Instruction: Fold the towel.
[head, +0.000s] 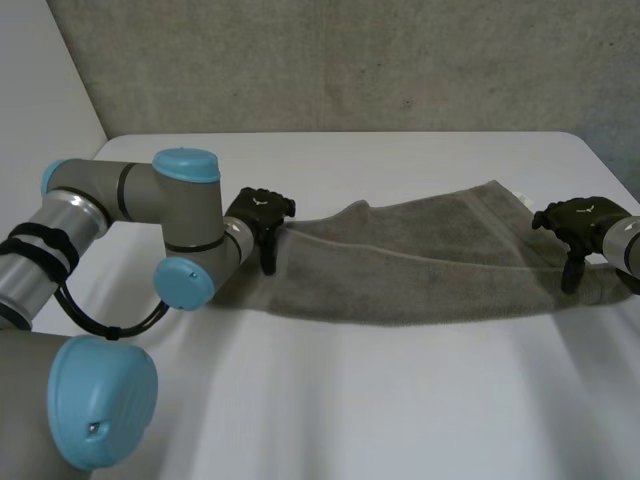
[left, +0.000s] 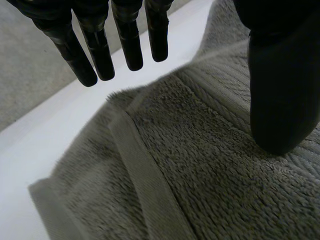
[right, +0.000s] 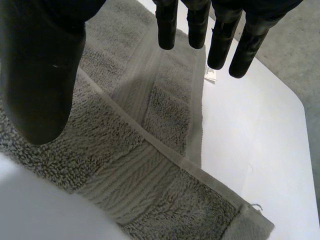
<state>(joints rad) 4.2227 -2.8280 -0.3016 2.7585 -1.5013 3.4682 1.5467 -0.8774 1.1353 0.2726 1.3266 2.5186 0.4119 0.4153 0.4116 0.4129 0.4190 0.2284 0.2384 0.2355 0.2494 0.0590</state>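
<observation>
Left hand (head: 258, 215) moving over the left end of the towel (head: 420, 275), fingers (left: 100, 57) straight and spread away from the thumb (left: 282, 90), nothing gripped (thumb-tip contact with the pile: cannot tell). Right hand (head: 583, 222) mirrored at the right end, fingers (right: 220, 45) likewise straight, wide open, nothing held, hovering above the hem close to the white label (right: 210, 75). Placement probably deliberate: one hand per short end, ready to pinch both ends for the next fold. Towel flat on the white table (head: 350, 400), toward the far side, spanning the gap between the two hands. Long axis left to right, roughly parallel to the table's far edge, one short end pointing at each hand. Looks doubled lengthwise already, judging by the layered edge along the strip and the stacked hems under the right hand. Next step, as a guess: end-to-end fold, one short end carried over onto the other.
</observation>
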